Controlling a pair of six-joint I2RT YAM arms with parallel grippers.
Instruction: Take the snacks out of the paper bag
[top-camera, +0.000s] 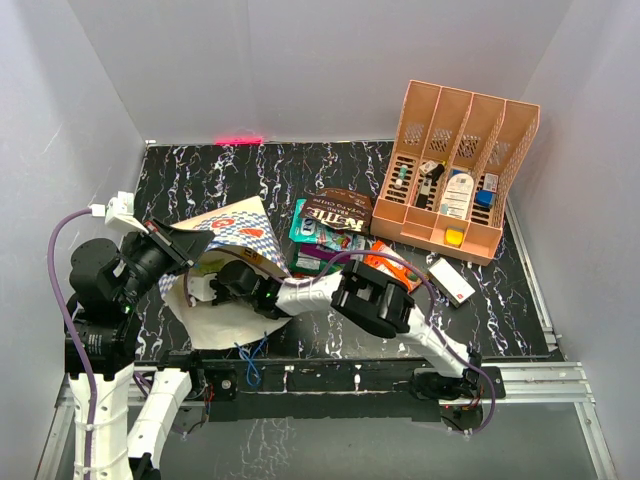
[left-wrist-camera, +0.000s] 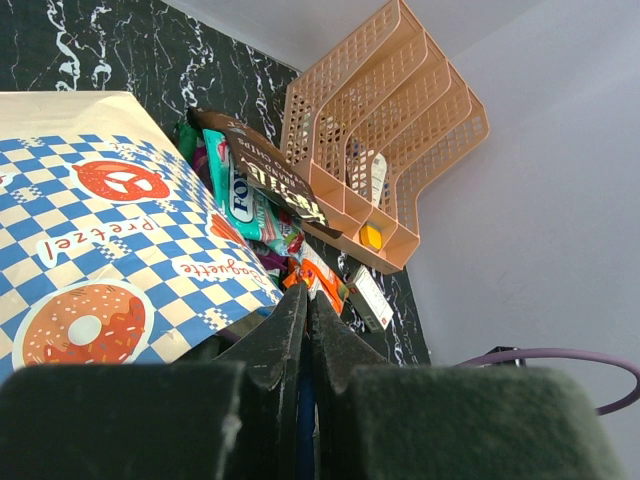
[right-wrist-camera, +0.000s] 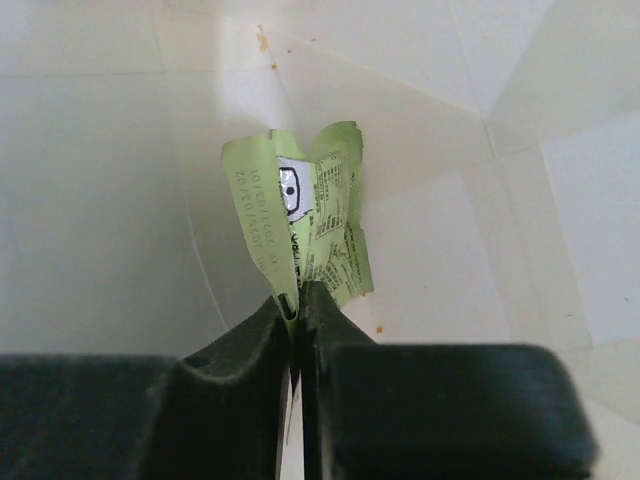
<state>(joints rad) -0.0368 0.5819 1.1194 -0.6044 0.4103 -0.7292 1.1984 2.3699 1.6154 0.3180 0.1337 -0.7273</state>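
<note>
The paper bag (top-camera: 235, 228) lies on its side at the left, mouth toward the arms, its checked outside showing in the left wrist view (left-wrist-camera: 100, 230). My left gripper (left-wrist-camera: 307, 297) is shut on the bag's blue cord handle and holds the bag's upper edge up (top-camera: 195, 243). My right gripper (right-wrist-camera: 297, 295) is inside the bag, against its cream inner wall (right-wrist-camera: 500, 200), shut on a green snack packet (right-wrist-camera: 315, 215). In the top view the right gripper (top-camera: 222, 282) is at the bag's mouth. A dark brown packet (top-camera: 338, 208), a teal one (top-camera: 312, 232) and an orange one (top-camera: 385, 268) lie in a pile right of the bag.
The salmon-orange slotted rack (top-camera: 455, 165) with small bottles and a yellow block stands at the back right. A small white-and-red flat box (top-camera: 452, 279) lies in front of it. Grey walls close in the black marbled table (top-camera: 200, 175) on three sides.
</note>
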